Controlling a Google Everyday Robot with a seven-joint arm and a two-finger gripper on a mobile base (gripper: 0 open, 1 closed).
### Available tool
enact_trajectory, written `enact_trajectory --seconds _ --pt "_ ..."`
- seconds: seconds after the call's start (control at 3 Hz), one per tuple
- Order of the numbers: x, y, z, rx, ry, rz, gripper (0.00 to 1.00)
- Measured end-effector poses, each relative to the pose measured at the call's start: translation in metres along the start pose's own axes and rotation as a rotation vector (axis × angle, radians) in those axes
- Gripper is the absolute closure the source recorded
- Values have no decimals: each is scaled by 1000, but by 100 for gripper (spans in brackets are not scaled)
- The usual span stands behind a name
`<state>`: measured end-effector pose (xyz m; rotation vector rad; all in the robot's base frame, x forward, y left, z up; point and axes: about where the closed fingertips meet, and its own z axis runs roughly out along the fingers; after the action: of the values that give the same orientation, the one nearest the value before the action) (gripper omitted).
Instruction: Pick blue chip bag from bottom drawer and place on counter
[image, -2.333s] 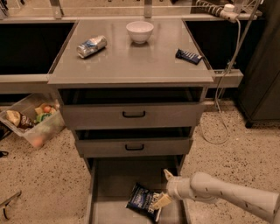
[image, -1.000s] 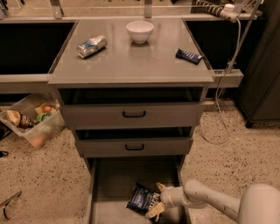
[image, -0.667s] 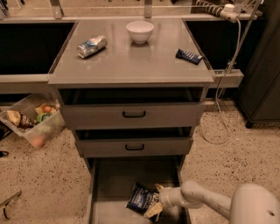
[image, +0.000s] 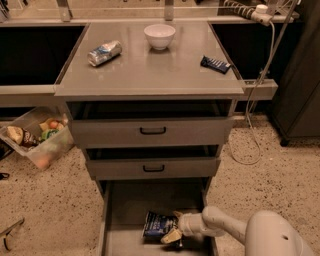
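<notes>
One chip bag (image: 157, 224) crosswise, pincer (image: 173, 234) at right end.

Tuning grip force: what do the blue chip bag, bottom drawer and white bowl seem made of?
Blue chip bag: thin glossy film, probably plastic; crinkled, catching light. Bottom drawer: matte grey metal, seemingly painted; flat, even floor. White bowl on the counter: glazed ceramic or plastic; smooth, faint sheen. The pincer sits at the bag's right edge.

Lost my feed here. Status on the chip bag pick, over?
Tool at right edge of blue chip bag, down in bottom drawer. Bag on drawer floor. Counter holds bowl, can, wrapper.
</notes>
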<state>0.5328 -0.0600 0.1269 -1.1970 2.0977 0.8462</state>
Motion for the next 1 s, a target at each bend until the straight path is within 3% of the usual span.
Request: enact_trajectory --seconds 0.67,1.0 --pt "0 1 1 -2 0 0 65" --pt "-27 13 -25 -26 -24 -7 88"
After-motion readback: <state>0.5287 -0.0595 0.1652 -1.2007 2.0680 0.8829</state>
